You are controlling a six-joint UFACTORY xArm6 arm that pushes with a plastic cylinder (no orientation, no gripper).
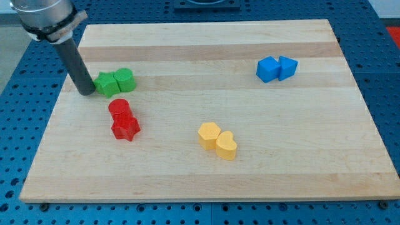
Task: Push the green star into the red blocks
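Observation:
The green star (107,84) lies at the board's left, touching a green rounded block (125,79) on its right. My tip (87,92) rests on the board just left of the green star, touching or nearly touching it. Two red blocks sit just below the green pair: a red cylinder (119,109) and a red star (125,127) right under it, touching each other. A small gap separates the green star from the red cylinder.
Two blue blocks (276,69) sit together at the upper right. A yellow hexagon and a yellow heart sit together at the lower middle. The wooden board (206,175) lies on a blue perforated table.

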